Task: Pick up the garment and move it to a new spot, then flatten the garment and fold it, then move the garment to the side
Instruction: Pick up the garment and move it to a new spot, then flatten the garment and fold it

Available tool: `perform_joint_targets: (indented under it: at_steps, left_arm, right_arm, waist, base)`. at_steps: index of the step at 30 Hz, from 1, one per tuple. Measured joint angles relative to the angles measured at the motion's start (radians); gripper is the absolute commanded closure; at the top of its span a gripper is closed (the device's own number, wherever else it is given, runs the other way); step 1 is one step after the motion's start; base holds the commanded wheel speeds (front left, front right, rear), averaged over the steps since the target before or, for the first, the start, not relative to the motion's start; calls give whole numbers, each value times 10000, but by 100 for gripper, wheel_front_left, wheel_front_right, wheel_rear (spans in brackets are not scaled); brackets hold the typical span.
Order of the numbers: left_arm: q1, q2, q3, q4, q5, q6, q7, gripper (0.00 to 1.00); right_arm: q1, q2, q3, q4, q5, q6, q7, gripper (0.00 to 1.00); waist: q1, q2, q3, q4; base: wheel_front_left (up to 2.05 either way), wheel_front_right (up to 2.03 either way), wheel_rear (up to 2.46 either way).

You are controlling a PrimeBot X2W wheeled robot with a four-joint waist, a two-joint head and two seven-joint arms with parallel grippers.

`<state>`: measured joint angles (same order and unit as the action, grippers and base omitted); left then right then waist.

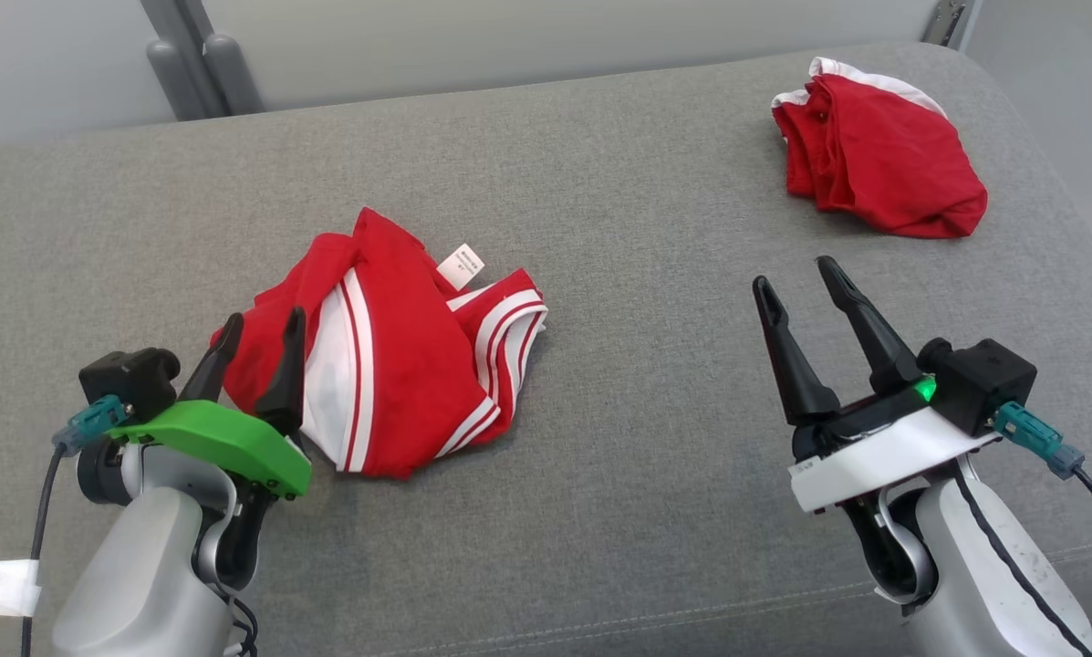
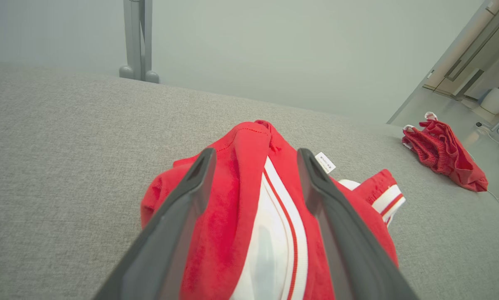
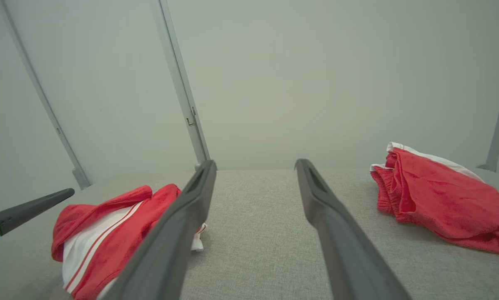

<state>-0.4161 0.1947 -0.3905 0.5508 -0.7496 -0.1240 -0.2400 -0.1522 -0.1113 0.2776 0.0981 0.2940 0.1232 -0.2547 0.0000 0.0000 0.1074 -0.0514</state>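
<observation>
Print on the tag [image 1: 460, 265] is unreadably small — left fingers [image 1: 286, 365] hide part of the garment [image 1: 400, 383].

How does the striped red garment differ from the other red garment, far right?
The striped red and white garment shows white bands and a label; the plainer red garment shows a white edge. The first lies at the left gripper; the second lies apart. The first is crumpled; the second is folded.

Head view from above, wrist views low, garment [image 1: 390, 365] shared.
</observation>
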Motion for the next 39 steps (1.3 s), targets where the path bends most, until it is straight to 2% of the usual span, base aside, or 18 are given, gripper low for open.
perform_joint_targets:
  at_steps: [11, 18, 30, 39]
  left_arm:
    - [290, -372, 35, -848, 355, -4, -88, 0]
    - [334, -529, -96, -1461, 840, -4, -90, 0]
    - [503, -780, 144, -2357, 1024, -4, -90, 0]
    - [583, -846, 341, -2675, 1181, -4, -90, 0]
  right_arm:
    - [-22, 167, 993, 861, 1310, 0, 117, 0]
    - [-758, 148, 1246, 1603, 2027, 0, 853, 0]
    - [-2347, -59, 1429, 2798, 2915, 0, 2013, 0]
    - [-3004, 29, 1559, 3852, 4034, 0, 2840, 0]
  waist:
    - [0, 0, 186, 461]
    - [0, 0, 409, 944]
    - [0, 0, 982, 1807]
    - [0, 0, 1397, 2351]
  base:
    - [0, 0, 0]
    - [0, 0, 0]
    - [0, 0, 0]
    - [0, 0, 0]
